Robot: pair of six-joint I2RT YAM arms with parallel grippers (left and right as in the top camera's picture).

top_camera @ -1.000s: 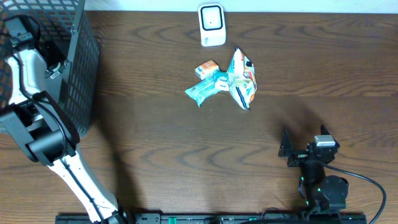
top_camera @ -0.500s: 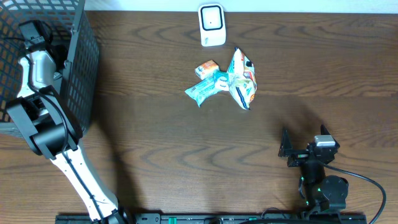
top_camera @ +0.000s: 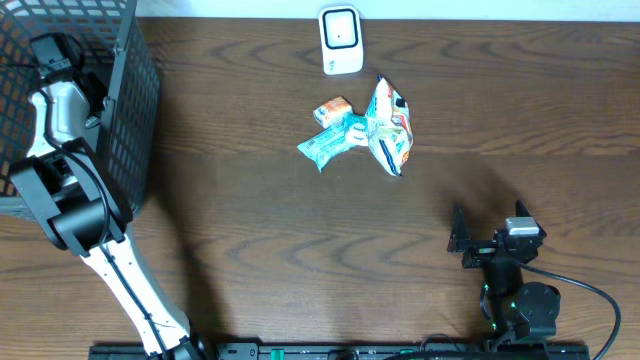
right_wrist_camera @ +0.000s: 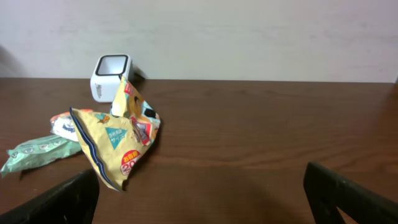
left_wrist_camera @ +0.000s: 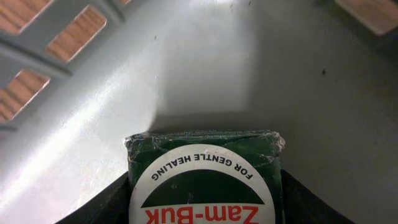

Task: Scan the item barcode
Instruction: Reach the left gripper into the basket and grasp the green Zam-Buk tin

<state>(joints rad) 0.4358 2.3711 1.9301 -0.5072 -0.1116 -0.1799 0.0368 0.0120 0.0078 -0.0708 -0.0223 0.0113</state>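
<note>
Dark green cardboard Zam-Buk box [left_wrist_camera: 205,149] is inside the grey slotted plastic basket [top_camera: 135,110], close to its grey floor. My left gripper [left_wrist_camera: 205,186] holds the box, one finger against each side. My right gripper [right_wrist_camera: 205,196], well apart from the basket, has its fingers spread wide.

Dark wood-grain table [top_camera: 260,240], plain pale wall [right_wrist_camera: 261,31] behind (faintly mottled), soft even light

Packets [top_camera: 368,135] before scanner [top_camera: 340,40] (basket [top_camera: 135,110] leftward)
</note>
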